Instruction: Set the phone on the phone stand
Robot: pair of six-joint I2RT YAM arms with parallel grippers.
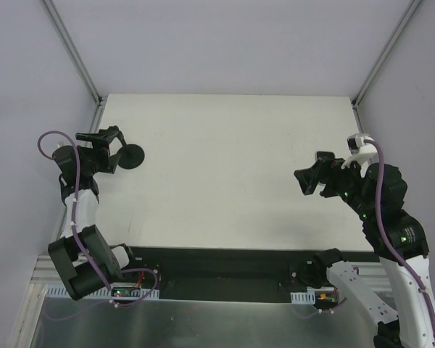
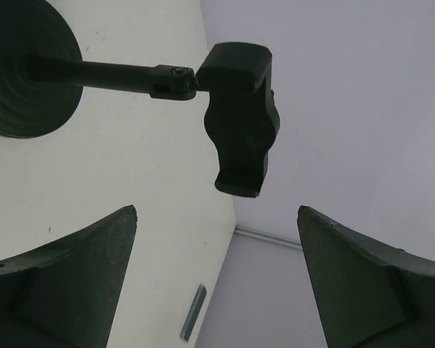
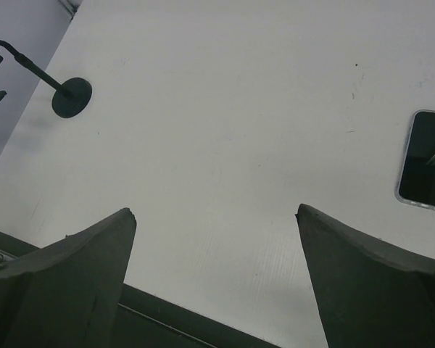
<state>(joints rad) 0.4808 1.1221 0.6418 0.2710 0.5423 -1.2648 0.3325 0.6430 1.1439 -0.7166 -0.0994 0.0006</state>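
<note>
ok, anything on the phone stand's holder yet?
Nothing: the black, disc-based phone stand has a bare holder. The flat dark-screened phone lies on the white table; the top view shows only part of it.

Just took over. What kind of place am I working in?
Most likely a lab robot test cell: a white table boxed in by plain grey panels on metal frame posts, the left arm and right arm mounted at its near edge, with a phone stand and a phone on it.
</note>
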